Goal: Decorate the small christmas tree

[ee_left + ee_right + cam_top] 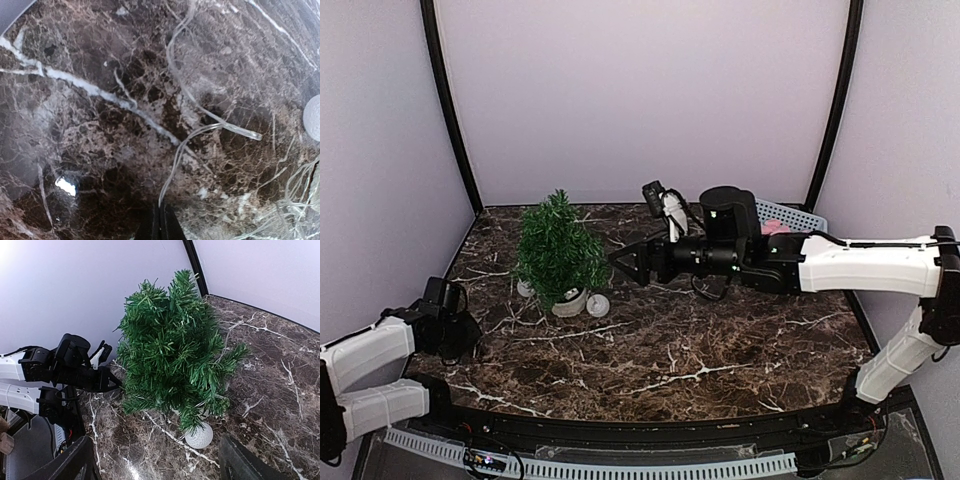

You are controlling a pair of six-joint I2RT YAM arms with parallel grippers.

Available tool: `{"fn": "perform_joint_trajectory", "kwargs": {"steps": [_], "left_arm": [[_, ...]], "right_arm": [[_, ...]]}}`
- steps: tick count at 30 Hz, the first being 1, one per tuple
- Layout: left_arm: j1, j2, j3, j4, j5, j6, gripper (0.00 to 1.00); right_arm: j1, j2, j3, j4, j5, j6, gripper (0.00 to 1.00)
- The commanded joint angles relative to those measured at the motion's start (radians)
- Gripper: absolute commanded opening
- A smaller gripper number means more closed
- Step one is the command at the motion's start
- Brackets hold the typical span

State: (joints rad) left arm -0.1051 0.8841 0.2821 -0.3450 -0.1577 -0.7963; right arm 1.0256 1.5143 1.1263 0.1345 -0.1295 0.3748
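Note:
The small christmas tree (558, 250) stands in its white pot at the left middle of the marble table; in the right wrist view the tree (175, 345) fills the centre. A thin clear wire (175, 165) runs across the marble and up from my left gripper (160, 212), whose jaws are shut on its end. That left gripper (470, 335) sits low on the table, left of the tree. My right gripper (620, 262) hovers just right of the tree, open and empty, with its fingers (75, 460) spread wide.
A white textured ball (199, 435) lies at the tree's foot, and the same ball (597, 305) shows beside the pot from above. A pale blue basket (788, 214) sits at the back right behind the right arm. Walls close the back and sides.

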Motion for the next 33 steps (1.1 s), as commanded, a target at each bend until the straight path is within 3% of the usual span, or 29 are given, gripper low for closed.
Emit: {"fn": "perform_joint_trajectory", "kwargs": {"steps": [1, 6, 10, 14, 19, 26, 33], "left_arm": [[0.008, -0.093, 0.107, -0.071, -0.060, 0.034, 0.00], [0.014, -0.130, 0.421, -0.173, -0.176, 0.160, 0.00], [0.015, -0.059, 0.674, -0.201, -0.143, 0.302, 0.00], [0.015, 0.043, 0.905, -0.192, 0.064, 0.451, 0.00], [0.015, 0.135, 1.121, -0.159, 0.439, 0.583, 0.00], [0.015, 0.209, 1.213, -0.074, 0.840, 0.607, 0.00], [0.011, 0.246, 1.216, -0.025, 1.042, 0.584, 0.00]], "right_arm": [[-0.006, -0.036, 0.045, 0.004, 0.035, -0.026, 0.87], [-0.007, -0.010, 0.168, -0.092, 0.037, -0.080, 0.88], [-0.008, 0.031, 0.278, -0.129, 0.014, -0.121, 0.88], [-0.006, 0.103, 0.431, -0.209, -0.065, -0.168, 0.89], [0.006, 0.215, 0.609, -0.244, -0.147, -0.208, 0.90], [0.033, 0.420, 0.897, -0.284, -0.201, -0.272, 0.90], [0.045, 0.602, 1.069, -0.216, -0.255, -0.268, 0.86]]}}
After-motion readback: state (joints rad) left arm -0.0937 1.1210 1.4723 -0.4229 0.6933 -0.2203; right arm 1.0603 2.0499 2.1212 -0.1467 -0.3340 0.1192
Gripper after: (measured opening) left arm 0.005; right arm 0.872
